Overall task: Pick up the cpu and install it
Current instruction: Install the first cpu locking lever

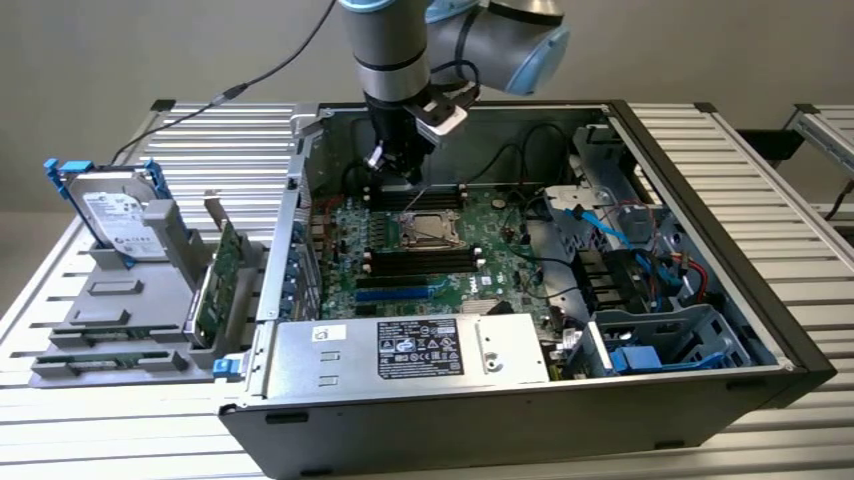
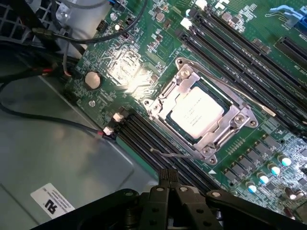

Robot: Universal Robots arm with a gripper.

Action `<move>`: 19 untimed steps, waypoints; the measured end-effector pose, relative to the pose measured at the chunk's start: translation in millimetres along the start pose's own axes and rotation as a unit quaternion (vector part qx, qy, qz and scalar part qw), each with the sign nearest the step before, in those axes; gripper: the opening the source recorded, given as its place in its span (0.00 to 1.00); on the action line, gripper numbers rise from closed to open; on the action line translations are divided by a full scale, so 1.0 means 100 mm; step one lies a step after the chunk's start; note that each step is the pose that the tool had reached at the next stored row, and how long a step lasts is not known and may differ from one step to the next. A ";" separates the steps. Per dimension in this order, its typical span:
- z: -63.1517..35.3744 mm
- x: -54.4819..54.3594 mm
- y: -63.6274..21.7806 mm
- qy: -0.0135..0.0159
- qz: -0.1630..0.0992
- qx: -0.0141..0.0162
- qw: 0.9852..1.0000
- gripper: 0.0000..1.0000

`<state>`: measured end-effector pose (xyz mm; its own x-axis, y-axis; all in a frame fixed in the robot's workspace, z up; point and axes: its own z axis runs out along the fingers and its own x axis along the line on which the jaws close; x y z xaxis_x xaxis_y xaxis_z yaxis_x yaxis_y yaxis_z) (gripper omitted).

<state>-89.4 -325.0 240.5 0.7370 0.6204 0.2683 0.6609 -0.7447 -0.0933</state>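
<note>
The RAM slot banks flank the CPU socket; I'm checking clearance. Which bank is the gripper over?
The bank on the socket's far side, toward the case's back wall; the gripper hangs shut above it.

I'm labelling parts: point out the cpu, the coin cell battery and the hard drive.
cpu (image 2: 196, 113): wrist view, middle of its silver top, seated in the socket.
coin cell battery (image 2: 92, 79): wrist view, its round face.
hard drive (image 1: 115, 217): exterior view, its white label.

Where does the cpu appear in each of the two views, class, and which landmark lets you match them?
Exterior view: the cpu sits in the socket near the middle of the motherboard, just below the arm's pincer.
Wrist view: the cpu lies inside the metal socket frame, right of the picture's centre.
Shared landmark: the black memory slots running beside the socket.
</note>
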 end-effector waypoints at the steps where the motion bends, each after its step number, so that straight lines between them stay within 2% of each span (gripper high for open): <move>1: -0.004 -0.03 -0.022 0.000 0.000 0.000 1.000 0.11; 5: -0.024 -0.17 -0.087 0.003 -0.001 -0.002 1.000 0.11; 8: -0.017 -0.22 -0.091 0.002 -0.002 -0.004 1.000 0.11; 13: -0.011 -0.24 -0.063 0.001 -0.004 -0.004 1.000 0.11; 16: 0.023 -0.27 -0.028 0.000 -0.007 -0.004 1.000 0.11; 19: 0.068 -0.29 0.010 0.000 -0.007 -0.004 1.000 0.11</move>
<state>-109.2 -342.2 226.1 0.7277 0.6306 0.2697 0.6700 -0.7377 -0.0828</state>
